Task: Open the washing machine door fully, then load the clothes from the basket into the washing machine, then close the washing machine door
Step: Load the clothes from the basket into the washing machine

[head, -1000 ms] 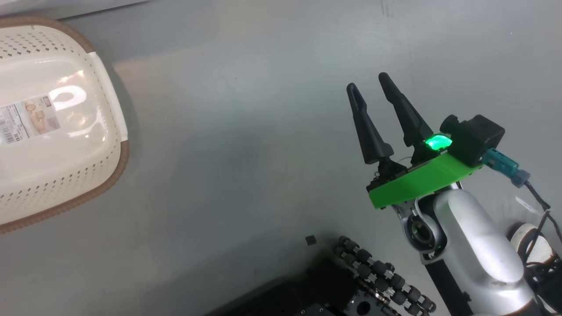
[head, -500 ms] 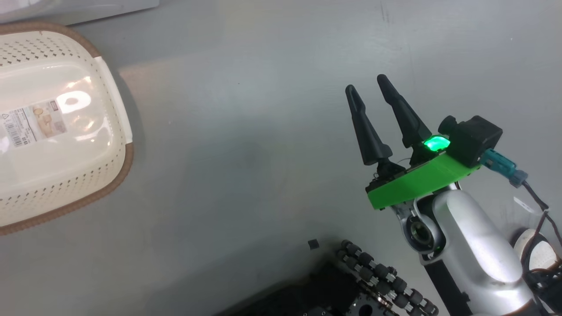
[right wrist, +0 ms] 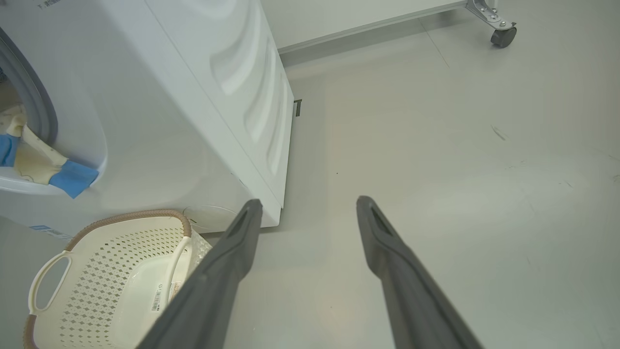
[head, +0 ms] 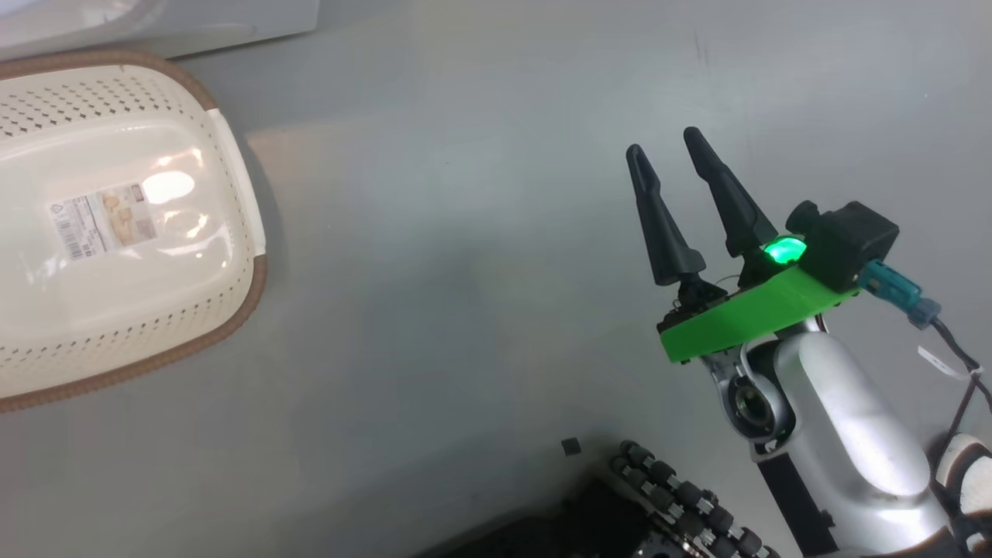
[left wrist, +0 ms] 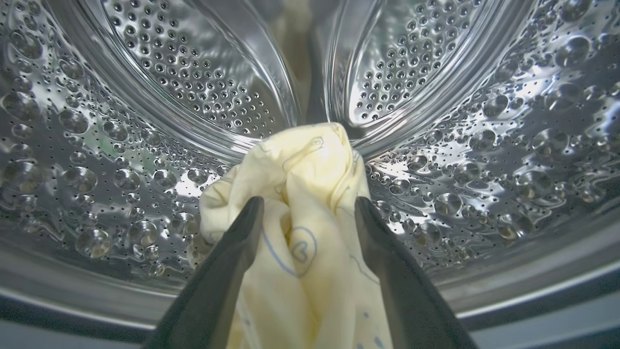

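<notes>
head: basket [head: 232, 167] at 9 o'clock looks emptied, right gripper [head: 673, 159] at 3, fingers apart, idle | left wrist: left gripper [left wrist: 306, 206] just let go of yellow clothes [left wrist: 310, 194] inside drum [left wrist: 145, 121] — loading; next back out | right wrist: washing machine [right wrist: 193, 97] at 10, cloth [right wrist: 68, 177] over the lip

The clothes [left wrist: 310, 242] were pale yellow with thin blue line prints, one a heart in a circle; against the white washing machine [right wrist: 193, 97], bright blue pieces [right wrist: 72, 178] hung at its grey seal. The basket [head: 232, 194] was cream, perforated, brown-rimmed
</notes>
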`<state>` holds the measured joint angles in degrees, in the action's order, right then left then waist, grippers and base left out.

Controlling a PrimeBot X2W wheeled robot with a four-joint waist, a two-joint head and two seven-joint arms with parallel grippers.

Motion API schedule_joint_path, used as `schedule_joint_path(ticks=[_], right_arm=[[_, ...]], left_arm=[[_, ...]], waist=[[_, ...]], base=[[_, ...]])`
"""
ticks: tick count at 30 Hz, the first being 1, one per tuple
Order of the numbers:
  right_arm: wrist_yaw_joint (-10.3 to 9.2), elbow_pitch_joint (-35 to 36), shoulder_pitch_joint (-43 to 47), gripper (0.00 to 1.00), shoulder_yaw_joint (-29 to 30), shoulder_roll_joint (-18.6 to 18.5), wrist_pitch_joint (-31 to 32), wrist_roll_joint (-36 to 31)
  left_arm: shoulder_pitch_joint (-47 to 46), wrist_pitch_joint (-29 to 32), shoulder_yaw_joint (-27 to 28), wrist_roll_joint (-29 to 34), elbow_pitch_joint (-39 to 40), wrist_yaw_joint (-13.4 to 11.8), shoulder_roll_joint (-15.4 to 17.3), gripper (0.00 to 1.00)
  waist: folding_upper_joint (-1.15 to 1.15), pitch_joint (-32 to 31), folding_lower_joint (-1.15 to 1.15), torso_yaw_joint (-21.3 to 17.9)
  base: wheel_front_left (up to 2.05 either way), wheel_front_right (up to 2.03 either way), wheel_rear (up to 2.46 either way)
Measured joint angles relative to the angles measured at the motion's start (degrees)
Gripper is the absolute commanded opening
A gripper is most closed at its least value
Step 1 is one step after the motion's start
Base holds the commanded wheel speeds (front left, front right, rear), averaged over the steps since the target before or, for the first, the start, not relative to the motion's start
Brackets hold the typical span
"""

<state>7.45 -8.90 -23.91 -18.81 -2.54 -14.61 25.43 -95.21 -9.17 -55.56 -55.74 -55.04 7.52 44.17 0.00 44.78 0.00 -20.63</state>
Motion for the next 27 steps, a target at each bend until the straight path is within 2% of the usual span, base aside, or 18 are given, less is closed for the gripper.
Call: schedule_joint_path(ticks=[11,17,21,27], right_arm=[[0.00,-1.4,0.1,1.00,2.7,0.0,0.0,-3.4],[0.00,-1.9,1.0,1.00,4.3,-0.1,0.0,-5.2],[0.00,-2.4,2.5,1.00,5.2,0.0,0.0,-6.4],[0.00,-2.7,2.8,1.00,6.0,-0.1,0.0,-7.6]], left_arm=[[12.3,-4.0,-3.5,-5.9,6.1,0.0,-1.2,1.00],[20.3,-5.2,-3.4,-7.9,10.7,0.0,-1.1,1.00],[25.6,-5.2,1.4,-7.1,15.4,-0.3,-1.1,1.00],[38.0,-5.2,11.9,-2.0,24.9,-3.7,-1.3,1.00]], waist=[[0.00,-6.3,-0.01,3.3],[0.00,-9.8,-0.01,5.7],[0.00,-11.6,-0.01,7.6],[0.00,-14.1,-0.01,9.9]], base=[[0.00,0.00,0.00],[0.00,0.00,0.00],[0.00,0.00,0.00],[0.00,0.00,0.00]])
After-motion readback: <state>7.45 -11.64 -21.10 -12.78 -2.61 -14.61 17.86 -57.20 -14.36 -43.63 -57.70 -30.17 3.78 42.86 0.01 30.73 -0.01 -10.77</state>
